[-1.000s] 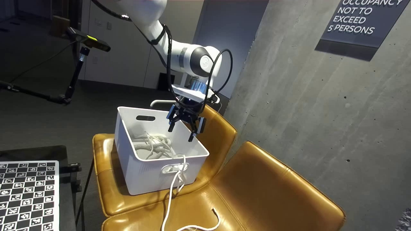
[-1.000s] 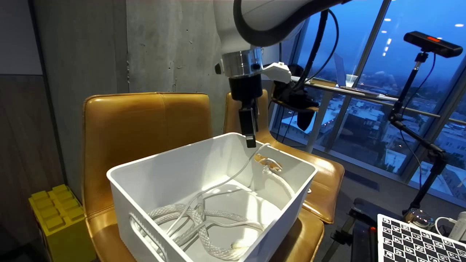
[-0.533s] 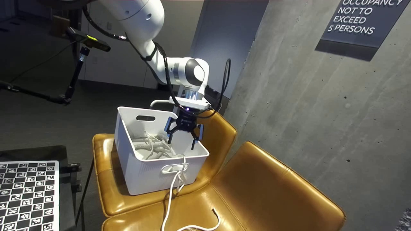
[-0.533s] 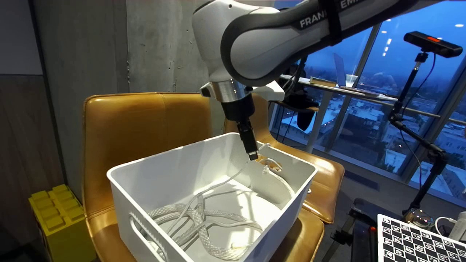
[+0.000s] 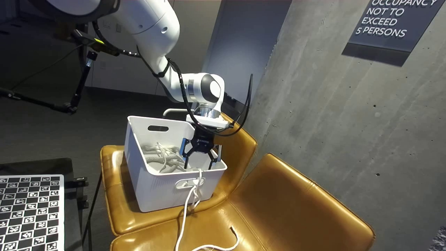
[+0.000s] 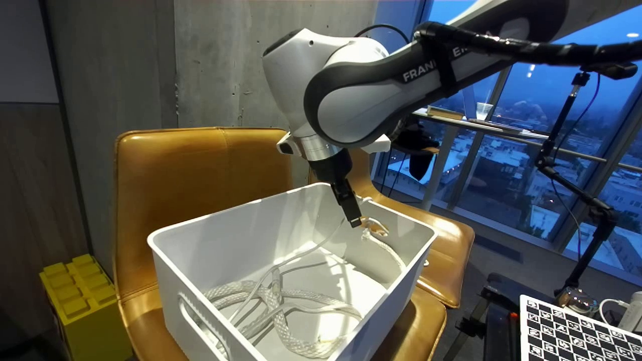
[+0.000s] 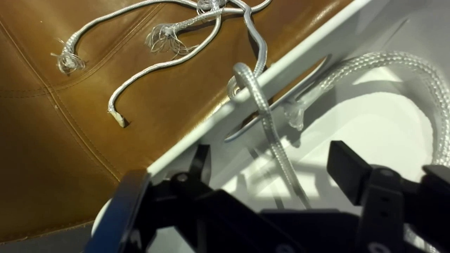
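My gripper (image 5: 198, 167) is open and empty, with its fingertips just inside the white box (image 5: 163, 195) near the end wall with a handle slot. In an exterior view the gripper (image 6: 354, 220) is seen edge-on near that slot. In the wrist view a thin white cord (image 7: 272, 133) runs over the box rim (image 7: 302, 49) and down between the spread fingers (image 7: 272, 165), apparently untouched. A thicker braided white rope (image 7: 397, 59) has its end by the slot. More rope (image 6: 281, 301) lies coiled on the box floor. Cord ends (image 5: 184, 216) hang outside onto the seat.
The box stands on a tan leather chair (image 6: 200, 170) with another tan chair (image 5: 296, 205) beside it. A concrete wall (image 5: 348, 122) rises behind. A patterned board (image 5: 29, 212), a camera on a stand (image 5: 82, 80) and a yellow block (image 6: 80, 301) are nearby.
My gripper has come down from above the box to its inside, close to the slotted end wall, and has tilted a little. The fingers stay open. The box, rope and cords look unmoved.
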Controlling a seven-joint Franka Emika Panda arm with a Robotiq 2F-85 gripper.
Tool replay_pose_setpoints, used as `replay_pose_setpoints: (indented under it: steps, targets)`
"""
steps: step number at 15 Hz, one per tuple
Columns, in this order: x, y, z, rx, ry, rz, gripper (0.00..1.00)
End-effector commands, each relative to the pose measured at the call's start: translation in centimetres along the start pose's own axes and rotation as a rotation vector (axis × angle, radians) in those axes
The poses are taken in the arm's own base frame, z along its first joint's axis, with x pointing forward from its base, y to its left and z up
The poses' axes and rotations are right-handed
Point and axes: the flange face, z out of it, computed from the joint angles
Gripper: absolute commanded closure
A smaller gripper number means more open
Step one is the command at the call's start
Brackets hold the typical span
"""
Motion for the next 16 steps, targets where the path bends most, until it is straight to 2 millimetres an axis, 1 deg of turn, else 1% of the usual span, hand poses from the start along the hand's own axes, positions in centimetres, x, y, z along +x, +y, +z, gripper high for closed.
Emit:
replay_pose_setpoints:
  steps: [1,2,4,7,8,9,10,12,14,16]
  targets:
    - [0.2,-0.6,0.4,-0.028,-0.018,-0.032,0.45]
    - [0.3,-1.0,0.5,-0.027,-0.022,-0.034,0.54]
    - [0.4,-1.5,0.7,-0.025,-0.031,-0.039,0.67]
    - [0.5,-2.2,0.8,-0.033,-0.038,-0.042,0.91]
    - [0.6,-2.4,0.6,-0.037,-0.04,-0.04,0.98]
    - [0.7,-2.7,0.3,-0.043,-0.038,-0.037,1.0]
    - [0.8,-3.0,-0.6,-0.048,-0.031,-0.031,1.0]
    - [1.0,-3.7,-3.1,-0.059,-0.009,-0.015,0.99]
    - [1.1,-4.6,-6.8,-0.075,0.038,0.005,0.99]
    - [0.8,-5.5,-11.7,-0.073,0.098,0.032,0.99]
